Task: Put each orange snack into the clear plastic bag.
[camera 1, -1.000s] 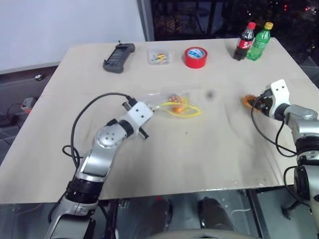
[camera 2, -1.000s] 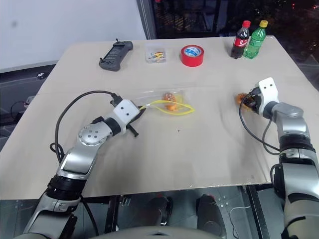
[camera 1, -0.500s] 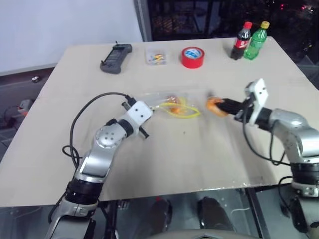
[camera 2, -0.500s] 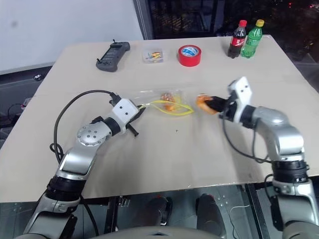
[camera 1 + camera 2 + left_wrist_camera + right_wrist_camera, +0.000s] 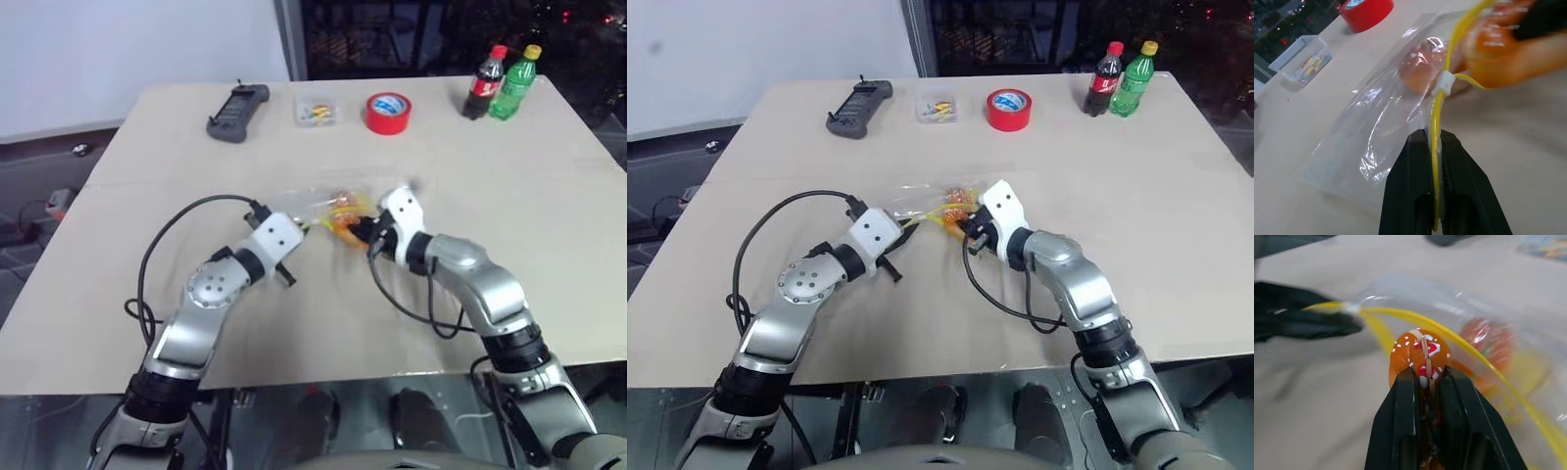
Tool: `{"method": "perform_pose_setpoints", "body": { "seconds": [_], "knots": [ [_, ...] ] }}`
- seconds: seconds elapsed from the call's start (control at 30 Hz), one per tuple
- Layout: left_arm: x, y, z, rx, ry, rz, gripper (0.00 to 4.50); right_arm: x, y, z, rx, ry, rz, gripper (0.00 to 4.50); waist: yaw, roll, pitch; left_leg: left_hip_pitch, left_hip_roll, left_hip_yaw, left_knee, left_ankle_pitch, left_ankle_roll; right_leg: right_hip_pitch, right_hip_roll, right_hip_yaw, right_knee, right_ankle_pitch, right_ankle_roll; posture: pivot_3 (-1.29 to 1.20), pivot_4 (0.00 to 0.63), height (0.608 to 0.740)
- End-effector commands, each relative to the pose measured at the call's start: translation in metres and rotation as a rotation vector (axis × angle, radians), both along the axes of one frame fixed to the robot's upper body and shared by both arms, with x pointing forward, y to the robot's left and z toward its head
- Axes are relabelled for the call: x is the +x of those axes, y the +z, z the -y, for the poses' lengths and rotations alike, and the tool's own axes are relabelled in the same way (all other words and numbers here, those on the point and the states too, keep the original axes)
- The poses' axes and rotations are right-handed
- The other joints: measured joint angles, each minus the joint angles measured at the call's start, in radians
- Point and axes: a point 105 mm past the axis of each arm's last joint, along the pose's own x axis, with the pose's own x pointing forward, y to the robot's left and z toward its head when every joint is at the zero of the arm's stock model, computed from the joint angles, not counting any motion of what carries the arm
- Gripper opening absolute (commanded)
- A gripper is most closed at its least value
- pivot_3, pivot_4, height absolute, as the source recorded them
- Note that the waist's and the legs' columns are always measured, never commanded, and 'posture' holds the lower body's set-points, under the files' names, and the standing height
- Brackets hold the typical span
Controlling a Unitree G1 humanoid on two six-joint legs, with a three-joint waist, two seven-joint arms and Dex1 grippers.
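Second snack arrives at the bag mouth

The right gripper (image 5: 1422, 382), clenched on an orange snack (image 5: 1419, 354), has swung in from the tabletop's right edge; the left gripper (image 5: 1434, 147) pinches the clear plastic bag (image 5: 1386, 132) mid-tabletop, one snack (image 5: 1418, 68) already inside.

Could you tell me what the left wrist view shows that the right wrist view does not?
The left wrist view has the left gripper shut on the yellow seal strip, the red tape roll and the small clear box. The right wrist view has the right gripper shut on an orange snack at the mouth. Both have the clear plastic bag with another snack inside.
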Motion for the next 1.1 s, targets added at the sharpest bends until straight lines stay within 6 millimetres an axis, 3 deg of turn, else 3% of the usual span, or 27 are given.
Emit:
{"method": "perform_pose_setpoints", "body": {
  "seconds": [0.03, 0.33, 0.4, 0.57, 0.73, 0.87, 0.97, 1.1],
  "knots": [
    [-0.007, 0.007, 0.005, 0.021, -0.046, 0.038, 0.00, 0.006, 0.015, -0.019, 0.050, 0.015, 0.073, 0.19, -0.003, 0.000, 0.000, 0.000, 0.000, 0.000, 0.000, 0.000, 0.000, 0.000, 0.000, 0.000, 0.000, 0.000, 0.000, 0.00, 0.150, 0.740],
    [-0.008, -0.002, 0.005, 0.044, -0.051, 0.024, 0.00, 0.015, 0.002, -0.073, 0.215, 0.114, -0.067, 0.19, -0.022, 0.000, 0.000, 0.001, 0.000, 0.000, -0.001, 0.000, 0.000, 0.000, 0.001, 0.000, 0.000, 0.000, 0.000, 0.00, 0.150, 0.740],
    [-0.007, -0.001, 0.002, 0.036, -0.030, 0.026, 0.00, 0.018, -0.006, -0.076, 0.164, 0.123, -0.044, 1.09, -0.022, 0.000, 0.000, 0.001, 0.000, 0.000, -0.001, 0.000, 0.000, 0.000, 0.001, 0.000, 0.000, 0.000, 0.000, 0.00, 0.150, 0.740],
    [-0.007, 0.001, -0.006, 0.000, 0.020, 0.025, 0.00, 0.024, -0.006, -0.053, 0.110, 0.074, 0.033, 3.19, -0.023, 0.001, 0.000, 0.001, 0.000, 0.000, -0.001, 0.000, 0.000, -0.001, 0.001, 0.000, 0.000, 0.000, 0.000, 0.00, 0.150, 0.740],
    [-0.004, 0.004, -0.015, -0.070, 0.078, 0.014, 0.00, 0.018, 0.009, -0.023, 0.076, 0.063, 0.117, 3.19, -0.021, 0.001, 0.000, 0.000, 0.000, 0.000, -0.001, 0.000, 0.000, 0.000, 0.001, 0.000, 0.001, 0.000, 0.000, 0.00, 0.150, 0.740],
    [0.001, 0.007, -0.022, -0.096, 0.101, 0.008, 0.00, 0.000, 0.024, -0.003, -0.032, 0.122, 0.266, 3.19, -0.022, 0.001, 0.000, 0.000, 0.000, 0.000, -0.001, 0.000, 0.000, -0.001, 0.001, 0.000, 0.000, 0.000, 0.000, 0.00, 0.150, 0.740],
    [0.002, 0.010, -0.023, -0.097, 0.096, 0.012, 0.00, -0.002, 0.018, 0.010, -0.241, 0.131, 0.416, 3.19, -0.021, 0.001, 0.000, 0.000, 0.000, 0.000, -0.001, 0.000, 0.000, -0.001, 0.001, 0.000, 0.000, 0.000, 0.000, 0.00, 0.150, 0.740],
    [0.003, 0.012, -0.024, -0.093, 0.088, 0.017, 0.00, 0.016, -0.005, 0.022, -0.595, 0.135, 0.617, 3.19, -0.022, 0.001, 0.000, 0.001, 0.000, 0.001, -0.001, 0.000, 0.000, -0.001, 0.001, 0.001, 0.000, 0.000, 0.000, 0.00, 0.150, 0.740]
  ]
}}
